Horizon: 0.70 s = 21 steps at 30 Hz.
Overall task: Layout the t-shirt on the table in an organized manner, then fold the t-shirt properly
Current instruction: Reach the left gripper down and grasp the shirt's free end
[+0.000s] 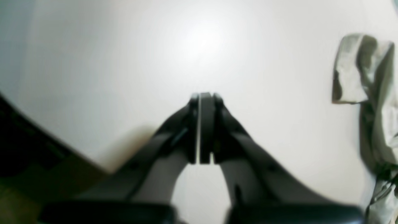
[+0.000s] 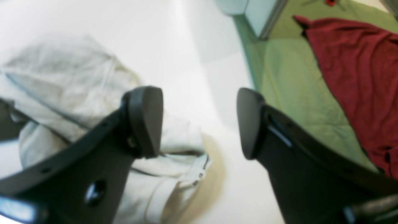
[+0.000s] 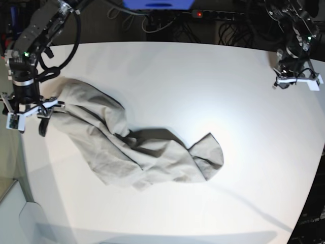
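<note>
Laying-out step: the t-shirt (image 3: 137,147) lies crumpled diagonally on the desk (image 3: 203,76), right gripper (image 2: 199,123) jaws apart at its edge, left gripper (image 1: 203,99) jaws closed, empty, well apart; next, regrasp and spread.

We saw the t-shirt (image 3: 137,147) as one light grey-beige, a dark print partly showing on it — its folds fell to darker grey shadow. The table (image 3: 203,81) was plain matte white, brightest in a soft glare near its middle. Both grippers were black — the left gripper (image 1: 203,96) and the right gripper (image 2: 199,121) alike. Beyond the table edge in the right wrist view lay a pale green cloth (image 2: 295,87) with a dark red cloth (image 2: 357,71) over it.
</note>
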Motion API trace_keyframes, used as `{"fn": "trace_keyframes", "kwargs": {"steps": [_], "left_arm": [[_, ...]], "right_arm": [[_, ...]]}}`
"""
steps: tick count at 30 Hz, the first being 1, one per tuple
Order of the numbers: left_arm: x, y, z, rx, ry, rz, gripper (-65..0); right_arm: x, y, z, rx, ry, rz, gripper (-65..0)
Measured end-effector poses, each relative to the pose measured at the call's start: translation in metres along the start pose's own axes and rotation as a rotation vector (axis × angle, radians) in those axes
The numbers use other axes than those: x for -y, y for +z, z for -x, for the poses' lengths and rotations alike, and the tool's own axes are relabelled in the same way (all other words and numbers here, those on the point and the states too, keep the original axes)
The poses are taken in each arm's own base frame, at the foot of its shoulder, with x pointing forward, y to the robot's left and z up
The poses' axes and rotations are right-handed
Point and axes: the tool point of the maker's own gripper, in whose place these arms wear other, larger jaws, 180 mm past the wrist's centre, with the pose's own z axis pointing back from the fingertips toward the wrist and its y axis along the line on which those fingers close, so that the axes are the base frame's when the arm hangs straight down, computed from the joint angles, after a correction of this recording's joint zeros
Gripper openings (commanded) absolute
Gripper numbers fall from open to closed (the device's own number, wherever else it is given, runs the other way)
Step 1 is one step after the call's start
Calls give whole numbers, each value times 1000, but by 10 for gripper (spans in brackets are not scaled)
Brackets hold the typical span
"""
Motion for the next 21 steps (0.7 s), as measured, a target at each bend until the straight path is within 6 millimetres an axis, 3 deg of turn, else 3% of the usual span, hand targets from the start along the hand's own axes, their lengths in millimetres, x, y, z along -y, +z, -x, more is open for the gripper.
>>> {"fn": "trace_keyframes", "kwargs": {"steps": [6, 8, 10, 13, 17, 21], "left_arm": [[84, -9, 4, -14, -102, 191, -273], [115, -17, 1, -17, -124, 259, -237], [137, -31, -2, -30, -139, 303, -245], [155, -60, -8, -61, -116, 318, -276], [159, -100, 8, -170, -53, 290, -341], [174, -117, 21, -219, -72, 299, -393]], "right_arm": [[-5, 0, -2, 7, 13, -24, -273], [-4, 0, -2, 7, 13, -22, -273], [-5, 0, -2, 9, 12, -23, -273], [-4, 0, 0, 2, 11, -22, -273], [-6, 0, 0, 3, 11, -23, -273], [-3, 1, 2, -5, 11, -14, -273]]}}
